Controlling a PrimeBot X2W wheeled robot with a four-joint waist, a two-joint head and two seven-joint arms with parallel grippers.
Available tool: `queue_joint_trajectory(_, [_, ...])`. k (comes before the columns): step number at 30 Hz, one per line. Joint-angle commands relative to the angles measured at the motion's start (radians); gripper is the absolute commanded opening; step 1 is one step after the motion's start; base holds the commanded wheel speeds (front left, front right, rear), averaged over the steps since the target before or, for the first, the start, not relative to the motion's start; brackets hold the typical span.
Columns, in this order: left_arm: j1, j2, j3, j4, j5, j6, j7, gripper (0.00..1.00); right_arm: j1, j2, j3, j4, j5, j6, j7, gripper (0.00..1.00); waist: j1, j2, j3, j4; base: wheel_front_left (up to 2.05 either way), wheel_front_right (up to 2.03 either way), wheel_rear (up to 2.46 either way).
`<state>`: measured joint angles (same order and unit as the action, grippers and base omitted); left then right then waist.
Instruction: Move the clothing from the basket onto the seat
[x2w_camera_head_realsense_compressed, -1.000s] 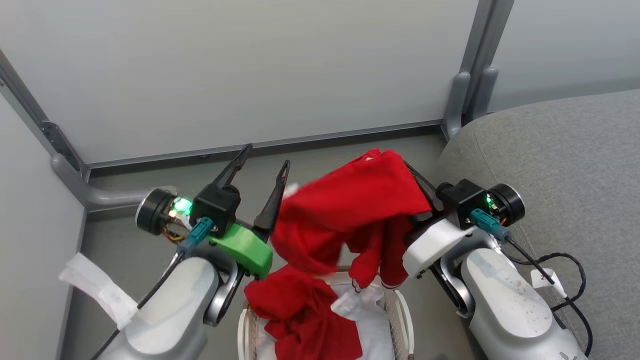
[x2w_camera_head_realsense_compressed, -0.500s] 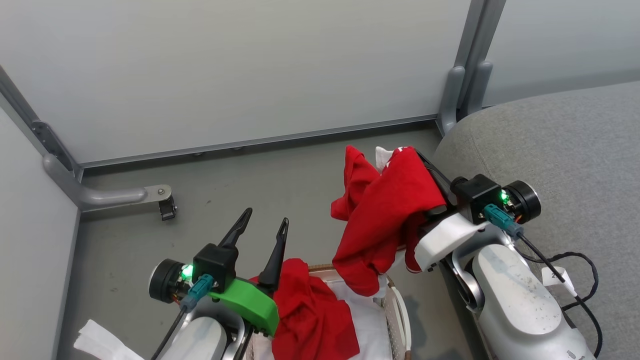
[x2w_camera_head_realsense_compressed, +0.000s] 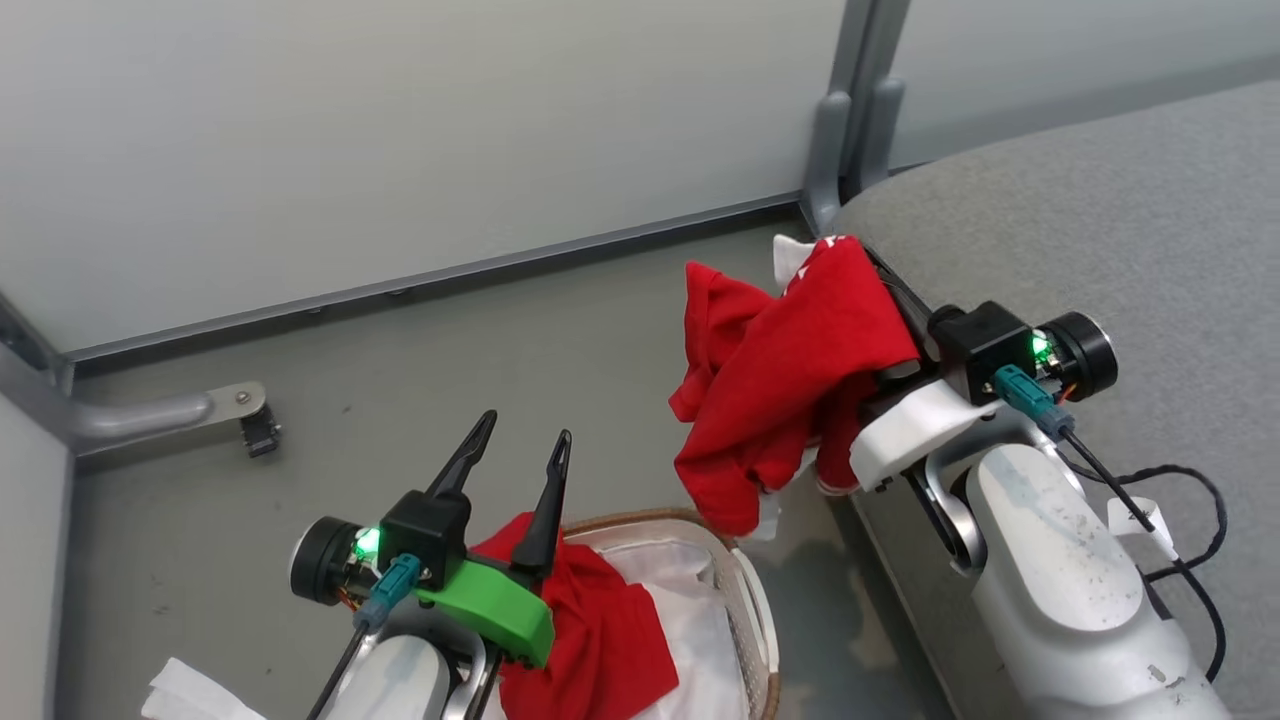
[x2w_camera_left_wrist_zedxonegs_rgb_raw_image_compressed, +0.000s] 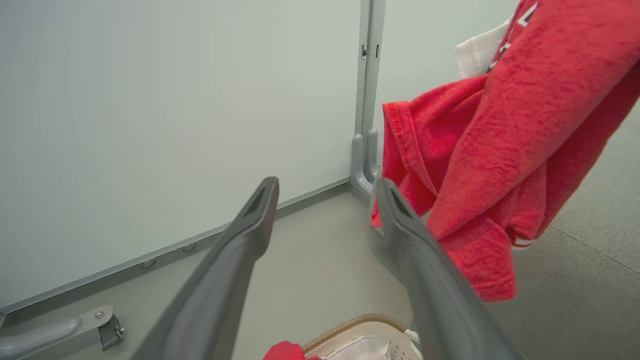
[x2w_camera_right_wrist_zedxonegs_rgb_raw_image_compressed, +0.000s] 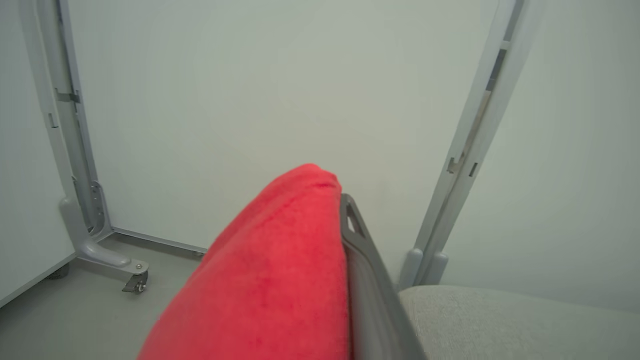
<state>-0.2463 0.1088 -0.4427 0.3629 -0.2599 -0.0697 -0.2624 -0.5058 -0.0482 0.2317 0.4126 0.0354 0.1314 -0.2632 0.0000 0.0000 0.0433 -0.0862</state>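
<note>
Printed garment (x2w_camera_head_realsense_compressed: 790, 380) has been swung off the basket (x2w_camera_head_realsense_compressed: 745, 600) toward the seat (x2w_camera_head_realsense_compressed: 1100, 200), pinched in the right end effector (x2w_camera_head_realsense_compressed: 868, 258). Left end effector (x2w_camera_head_realsense_compressed: 520, 440) is spread, empty; plain garment (x2w_camera_head_realsense_compressed: 590, 630) left behind.

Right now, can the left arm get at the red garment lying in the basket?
Probably yes: the left gripper is open and empty near the red garment, which lies uncovered on top in the basket.

Near centre, basket (x2w_camera_head_realsense_compressed: 655, 520) with lower garment (x2w_camera_head_realsense_compressed: 600, 640) inside, beneath left gripper (x2w_camera_head_realsense_compressed: 517, 450); far right of it, raised garment (x2w_camera_head_realsense_compressed: 790, 380) hanging from right gripper (x2w_camera_head_realsense_compressed: 868, 262), just left of seat (x2w_camera_head_realsense_compressed: 1100, 200).
</note>
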Motion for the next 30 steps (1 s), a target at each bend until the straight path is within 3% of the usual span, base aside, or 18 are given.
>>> queue_joint_trajectory(1, [-0.006,-0.005,0.009,-0.003,0.011,-0.009,-0.004,1.00,-0.016,-0.003,-0.014,-0.008,-0.009,-0.001,-0.002,0.00,0.0000,0.0000,0.057,-0.098,0.00,0.00,0.00])
queue_joint_trajectory(11, [-0.053,-0.015,0.027,-0.003,0.068,-0.036,-0.004,1.00,-0.037,-0.003,-0.088,-0.022,-0.021,-0.001,-0.002,0.00,0.0000,0.0000,0.151,-0.311,0.00,0.00,0.00])
queue_joint_trajectory(18, [-0.081,-0.017,0.005,0.018,0.097,-0.051,-0.004,1.00,-0.035,-0.002,-0.124,-0.035,-0.009,-0.001,-0.002,0.00,0.0000,0.0000,0.191,-0.396,0.00,0.00,0.00])
queue_joint_trajectory(23, [-0.094,-0.019,-0.006,0.020,0.108,-0.055,-0.004,1.00,-0.049,-0.003,-0.132,-0.028,-0.023,-0.001,-0.002,0.00,0.0000,0.0000,0.211,-0.397,0.00,0.00,0.00])
queue_joint_trajectory(30, [-0.114,-0.022,-0.024,0.012,0.114,-0.061,-0.004,1.00,-0.165,-0.003,-0.164,-0.009,-0.054,-0.001,-0.002,0.00,0.0000,0.0000,0.272,-0.341,0.00,0.00,0.00])
